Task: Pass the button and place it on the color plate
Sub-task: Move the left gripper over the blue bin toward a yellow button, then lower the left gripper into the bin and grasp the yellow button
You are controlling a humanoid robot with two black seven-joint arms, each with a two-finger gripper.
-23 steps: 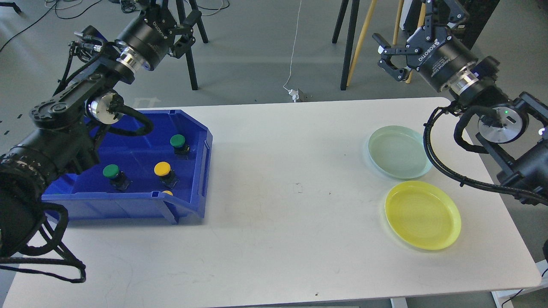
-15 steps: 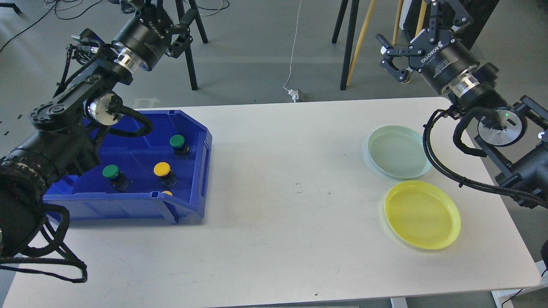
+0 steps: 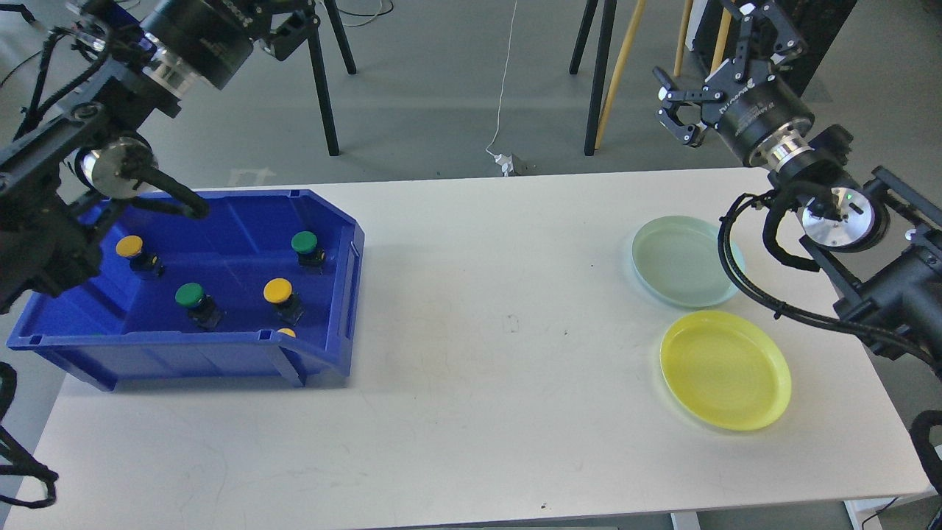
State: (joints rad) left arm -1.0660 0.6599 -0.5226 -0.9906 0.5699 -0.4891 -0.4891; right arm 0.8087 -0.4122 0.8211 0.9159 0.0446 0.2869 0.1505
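Observation:
A blue bin (image 3: 355, 254) at the table's left holds several push buttons: two green ones (image 3: 304, 243) (image 3: 190, 295), two yellow ones (image 3: 277, 290) (image 3: 129, 246), and a yellow one (image 3: 287, 333) mostly hidden behind the front wall. A pale green plate (image 3: 684, 261) and a yellow plate (image 3: 725, 368) lie empty at the right. My left gripper (image 3: 291, 22) is high above and behind the bin, partly cut off by the top edge. My right gripper (image 3: 721, 62) is open and empty, raised behind the green plate.
The white table (image 3: 500, 353) spans the view. Chair and stand legs (image 3: 600, 73) and a cable with a plug (image 3: 508, 158) are on the floor behind it.

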